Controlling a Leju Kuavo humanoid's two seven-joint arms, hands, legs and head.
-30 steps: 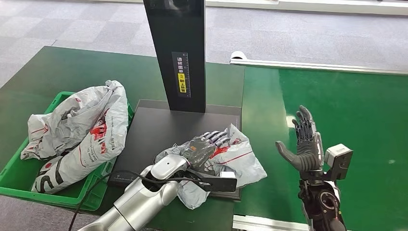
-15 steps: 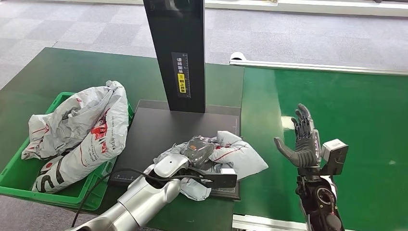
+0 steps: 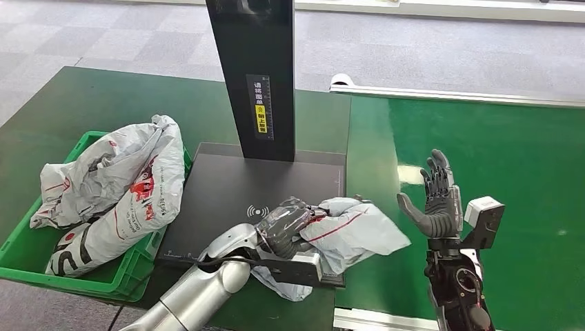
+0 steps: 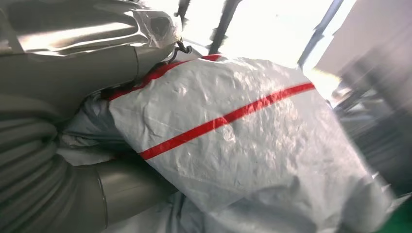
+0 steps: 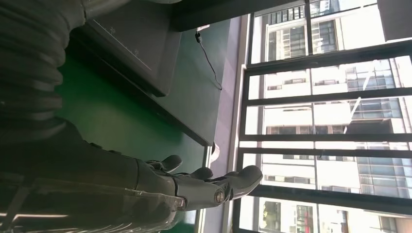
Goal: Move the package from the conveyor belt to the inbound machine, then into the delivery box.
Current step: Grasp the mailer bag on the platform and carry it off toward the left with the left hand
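A grey plastic package (image 3: 352, 231) with red stripes lies at the front right of the inbound machine's black platform (image 3: 227, 186); its right end juts over the edge toward the belt. My left hand (image 3: 283, 224) grips its left end, fingers curled into the crumpled plastic. Up close, the package (image 4: 252, 145) bulges out from between the thumb and fingers. My right hand (image 3: 436, 203) stands upright over the green conveyor belt (image 3: 497, 179), fingers spread and holding nothing, also seen as the right hand (image 5: 194, 187).
The machine's black scanner column (image 3: 254, 76) rises behind the platform. A green delivery box (image 3: 41, 258) at the left holds several grey packages (image 3: 117, 186) piled above its rim. A white rail (image 3: 448, 96) borders the belt's far side.
My left hand closed on the package and pulled its left end up and toward me; the package swung, its right end now reaching farther right. The right hand hardly moved.
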